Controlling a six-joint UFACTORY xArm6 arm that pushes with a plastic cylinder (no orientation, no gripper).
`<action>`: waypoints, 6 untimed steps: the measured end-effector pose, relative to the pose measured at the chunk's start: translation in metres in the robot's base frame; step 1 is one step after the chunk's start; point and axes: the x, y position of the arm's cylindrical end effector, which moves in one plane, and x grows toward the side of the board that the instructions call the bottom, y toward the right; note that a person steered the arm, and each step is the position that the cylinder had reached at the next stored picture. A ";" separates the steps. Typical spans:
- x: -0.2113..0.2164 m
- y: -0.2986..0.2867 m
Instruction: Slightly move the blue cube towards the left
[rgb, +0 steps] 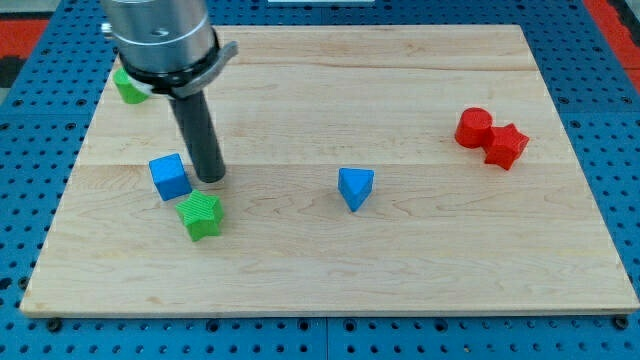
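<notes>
The blue cube (169, 176) lies on the wooden board (330, 270) at the view's left. My tip (210, 178) rests on the board just to the right of the cube, a small gap apart from it. A green star-shaped block (201, 215) lies just below the tip and to the lower right of the cube. The arm's grey housing (160, 35) hangs over the top left of the board.
A blue triangular block (355, 187) lies near the board's middle. A red cylinder (473, 127) and a red star-shaped block (505, 146) touch each other at the right. A green block (128, 87) sits at the top left, partly hidden by the arm.
</notes>
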 end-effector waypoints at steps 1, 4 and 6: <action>0.013 -0.009; -0.006 -0.073; 0.023 -0.105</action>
